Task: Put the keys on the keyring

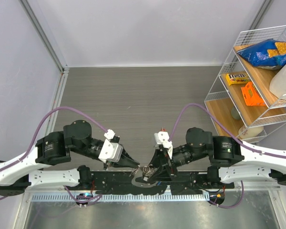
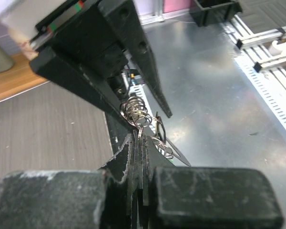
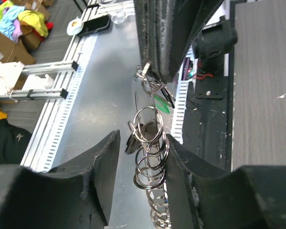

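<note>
**Left tool** [image 1: 135, 165]: closed to a thin slit. Flat metal pieces and a small ring are pinched at its tip, and a green key head is seen just beneath it, so the keys [image 3: 161, 103] are judged to be held here.

**Right tool** [image 1: 151, 172]: the fingers [image 3: 105, 164] are set narrowly apart. The keyring [image 3: 150, 152], a string of linked wire rings, lies between them and touches one finger. Whether it is clamped cannot be told.

**Setting**: the two tools are met tip to tip at the near edge of the bench [image 1: 133, 100], over the black rail [image 1: 109, 183] between the arm bases. Keys and keyring are touching and are raised off the surface.

**Step in hand, as judged**: threading, with a key's hole offered to the split of a ring. No key can be confirmed as fully on.

**Next move**: the ring is to be held steady and its wire end parted. The key is then to be slid along the coil with a small turn of the wrist. A firm grip is required, since parts this small are easily dropped or twisted out of line.

**Writing**: on the wire rack [image 1: 224, 114] at the right, a blue snack bag [image 1: 264, 50] and a yellow packet [image 1: 237, 78] carry print, but none is legible at this size. No label is seen on either tool.
</note>
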